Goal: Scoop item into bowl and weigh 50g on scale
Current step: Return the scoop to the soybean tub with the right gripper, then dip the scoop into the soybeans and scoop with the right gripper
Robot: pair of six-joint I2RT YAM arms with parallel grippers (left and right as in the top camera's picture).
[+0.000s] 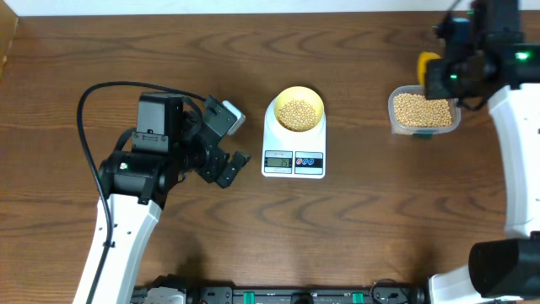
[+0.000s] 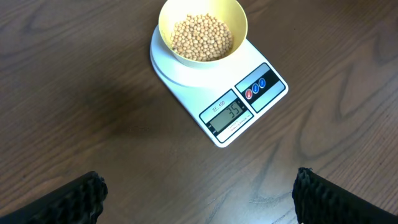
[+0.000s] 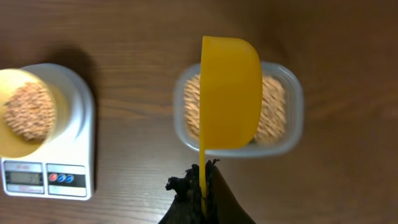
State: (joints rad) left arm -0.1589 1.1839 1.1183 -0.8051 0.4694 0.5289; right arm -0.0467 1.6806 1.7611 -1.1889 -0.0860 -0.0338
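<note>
Scale (image 2: 219,94): reads 35, bowl (image 2: 203,28) of beans (image 2: 201,37) on it. R gripper (image 3: 202,186) pinches scoop (image 3: 229,93) over tub (image 3: 280,118) right of scale, prob. for refill. L gripper (image 2: 199,196) near scale, fingers wide, idle.

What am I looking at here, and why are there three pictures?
These are two robot arms at a wooden table, each ending in two-fingered jaws. One picture is taken from above; the other two come from small cameras on each arm's wrist.

In the middle sits a white scale with a yellow bowl of beans on it. The left wrist view shows its display, which seems to read 35.

To the right is a clear tub holding more beans. The right gripper is shut on the handle of a yellow scoop, held over that tub.

The left gripper holds nothing; its jaws stand open, near the scale.
</note>
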